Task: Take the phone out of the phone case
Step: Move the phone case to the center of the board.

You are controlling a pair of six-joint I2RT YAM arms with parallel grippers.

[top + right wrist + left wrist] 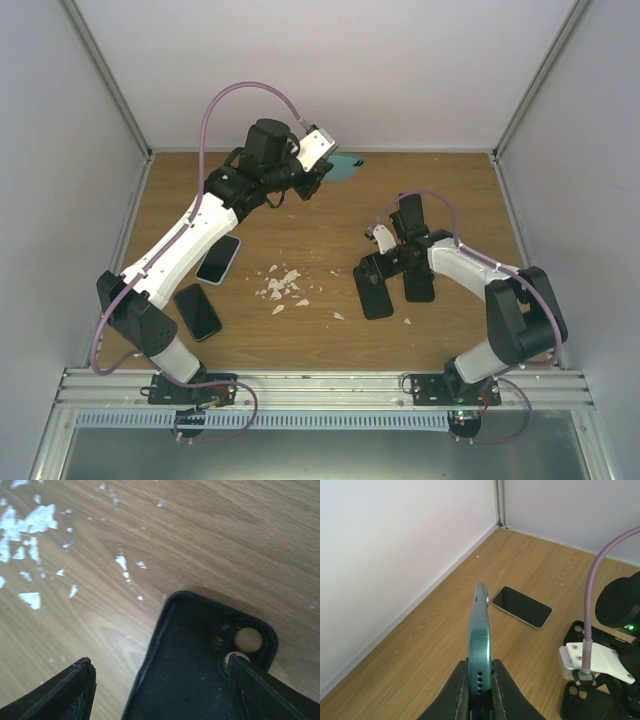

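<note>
My left gripper (pixel 327 170) is shut on a teal phone case (pixel 346 166) and holds it in the air near the back wall. In the left wrist view the case (pixel 480 635) stands edge-on between my fingertips (pixel 480 664); whether a phone sits in it is hidden. My right gripper (pixel 379 262) is open, low over an empty black case (pixel 373 288). In the right wrist view its fingers straddle that case's left side, the gripper centre (pixel 162 692) above the case's inside. A dark-screened phone (pixel 522 607) lies on the table.
A second black case (pixel 419 281) lies beside the first. Two phones (pixel 218 258) (pixel 197 311) lie on the left under the left arm. White scraps (pixel 280 285) litter the middle of the wooden table (pixel 300 220), also in the right wrist view (pixel 30 525). White walls enclose the table.
</note>
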